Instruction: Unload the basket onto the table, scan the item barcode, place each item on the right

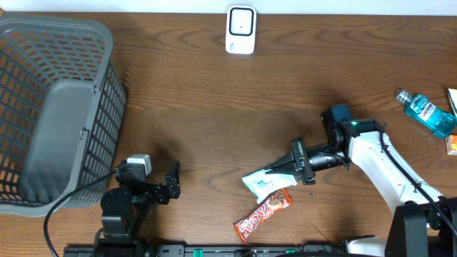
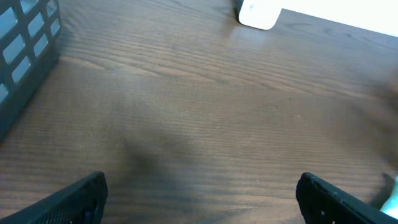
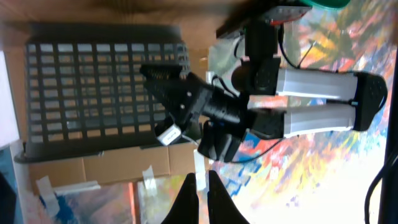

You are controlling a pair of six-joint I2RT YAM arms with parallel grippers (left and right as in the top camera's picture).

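Two grippers show over the wooden worktop point(image 1: 235, 107). The right gripper point(image 1: 277, 170) lies turned on its side near the front edge, right of centre. Its jaws are closed on nothing, above a white packet point(image 1: 258, 183), the item for the task. The packet's lower corner touches or overlaps a red snack bar point(image 1: 263, 215) that lies slantwise just in front of it. In the right wrist view the fingers point(image 3: 188, 200) stand almost together with only a narrow slit between them. A thin pale strip runs up from that slit.

The left gripper point(image 2: 200, 198) is at the front edge, left of centre, with its jaws spread wide and nothing between them. In its own view only bare wood lies ahead of the two dark fingertips point(image 2: 84, 198).

The white scanner unit point(image 1: 240, 30) sits at the far edge near the middle, well apart from the packet and from both grippers. A grey plastic basket point(image 1: 107, 107) fills the far left corner and reaches down the left edge, close beside the left arm. A blue mouthwash bottle point(image 1: 428, 113) lies on its side at the right edge. Just in front of the bottle is an orange item point(image 1: 451, 145), cut off by the frame.
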